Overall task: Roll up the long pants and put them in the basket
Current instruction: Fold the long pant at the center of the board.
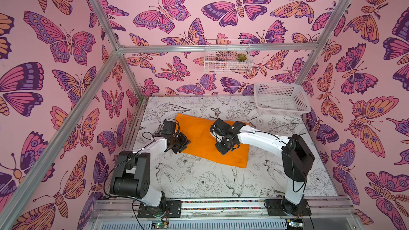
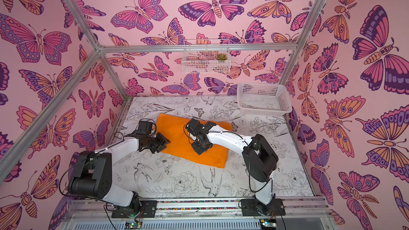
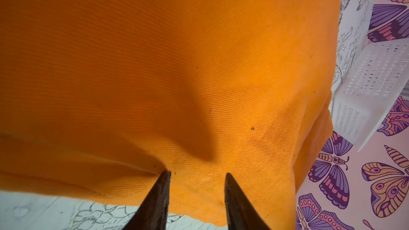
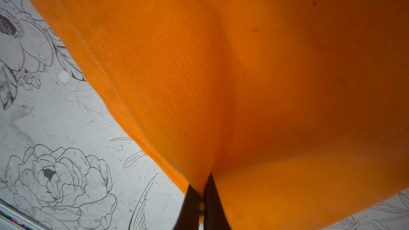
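Folded orange, the long pants (image 1: 199, 133) lie mid-frame on my table (image 1: 199, 180) in both top views, where the wrists hide the fingertips. The left wrist view shows my left gripper (image 3: 198, 174) parted, its tips pressed on the cloth's edge. The right wrist view shows my right gripper (image 4: 202, 186) pinched tight on a fold.

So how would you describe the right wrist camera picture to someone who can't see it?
The right pincer, shut, pinches a fold of the bright orange pants, which fill most of the frame. A table printed with flower drawings shows beside them.
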You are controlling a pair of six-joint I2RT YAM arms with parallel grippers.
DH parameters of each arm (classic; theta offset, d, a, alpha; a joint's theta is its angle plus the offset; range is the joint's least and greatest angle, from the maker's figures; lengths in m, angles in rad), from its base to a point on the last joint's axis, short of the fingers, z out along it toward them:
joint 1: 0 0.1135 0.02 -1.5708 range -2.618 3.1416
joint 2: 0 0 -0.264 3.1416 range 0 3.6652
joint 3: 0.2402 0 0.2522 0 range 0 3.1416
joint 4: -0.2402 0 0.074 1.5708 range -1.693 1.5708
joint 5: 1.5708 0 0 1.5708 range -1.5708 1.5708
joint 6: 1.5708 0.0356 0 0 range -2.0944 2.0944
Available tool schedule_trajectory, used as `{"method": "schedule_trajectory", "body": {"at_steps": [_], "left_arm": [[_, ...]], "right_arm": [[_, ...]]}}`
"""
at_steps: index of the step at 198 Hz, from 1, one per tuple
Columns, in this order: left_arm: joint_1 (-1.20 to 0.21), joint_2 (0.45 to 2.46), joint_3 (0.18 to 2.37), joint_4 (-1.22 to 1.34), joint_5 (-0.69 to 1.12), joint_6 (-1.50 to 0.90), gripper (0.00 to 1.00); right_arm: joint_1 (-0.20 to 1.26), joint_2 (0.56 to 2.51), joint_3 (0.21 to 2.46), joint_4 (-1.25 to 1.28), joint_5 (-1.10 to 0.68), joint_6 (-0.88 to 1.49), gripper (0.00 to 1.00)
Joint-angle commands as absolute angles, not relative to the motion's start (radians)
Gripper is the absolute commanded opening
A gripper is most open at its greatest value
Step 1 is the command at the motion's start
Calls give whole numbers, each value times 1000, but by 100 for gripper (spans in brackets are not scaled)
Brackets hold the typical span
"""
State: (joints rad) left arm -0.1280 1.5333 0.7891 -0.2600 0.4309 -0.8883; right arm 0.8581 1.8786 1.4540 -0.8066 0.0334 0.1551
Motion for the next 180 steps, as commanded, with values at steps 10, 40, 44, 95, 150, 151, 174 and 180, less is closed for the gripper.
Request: {"method": "schedule_trajectory", "body": {"at_steps": [10, 40, 44, 95, 150, 151, 174, 180], "left_arm": [[-134, 1518, 756, -262, 441, -900, 42], [-134, 1538, 749, -254, 437, -900, 42], [-135, 1541, 748, -251, 439, -902, 42], [-134, 1587, 779, -224, 410, -897, 42], [-135, 1627, 834, -222, 387, -878, 25], [-135, 1626, 834, -222, 387, -878, 24], [-134, 1587, 816, -232, 374, -869, 14], [-134, 1575, 808, -239, 369, -867, 13]], "right_arm": [[868, 1899, 1491, -839, 21, 144, 0], [868, 1906, 1495, -842, 17, 146, 0], [869, 1905, 1495, -842, 19, 145, 0], [869, 1907, 1495, -850, 19, 143, 0], [868, 1906, 1491, -854, 25, 141, 0], [868, 1906, 1491, -855, 25, 141, 0], [868, 1908, 1491, -858, 29, 141, 0], [868, 1909, 1491, -860, 31, 140, 0]]}}
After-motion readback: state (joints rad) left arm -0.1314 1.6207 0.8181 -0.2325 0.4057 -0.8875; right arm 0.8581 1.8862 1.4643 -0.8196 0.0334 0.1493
